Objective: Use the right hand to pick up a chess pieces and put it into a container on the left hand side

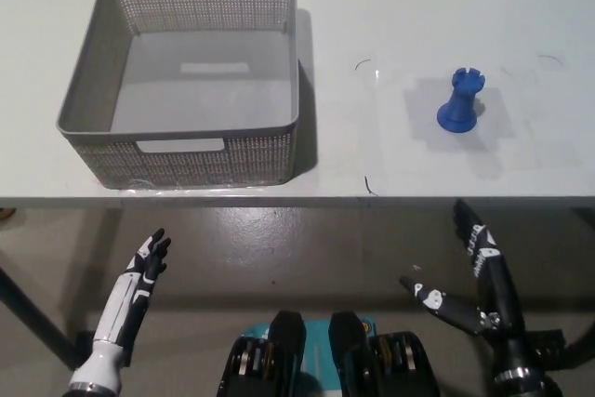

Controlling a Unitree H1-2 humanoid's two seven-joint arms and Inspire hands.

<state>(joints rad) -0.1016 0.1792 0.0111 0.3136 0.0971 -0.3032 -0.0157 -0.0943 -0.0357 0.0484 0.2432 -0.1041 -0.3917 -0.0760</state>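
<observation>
A blue chess rook (460,101) stands upright on the white table (521,6), on the right part of the tabletop. It throws a soft shadow to its right and rests on nothing but the bare surface. All round it the table is open: free white surface lies behind it toward the far edge, to its right toward the picture's border, and in front toward the near table edge, which runs straight across the view just below the rook's area. A few thin dark marks, like short hairs or scratches, lie on the surface near it.

To the left, well apart from the rook, sits a grey perforated basket (102,62) with cut-out handles in its near and far walls. Its inside shows only its plain floor. Its near wall stands just behind the table's front edge, and a broad strip of bare table separates its right wall from the rook.

Below the table edge, over the grey floor, the black right hand (474,276) hangs with fingers spread apart, holding nothing, in front of the rook's side of the table and not touching it. The white left hand (139,281) rests low at the left, fingers extended and apart, empty, below the basket's near wall.
</observation>
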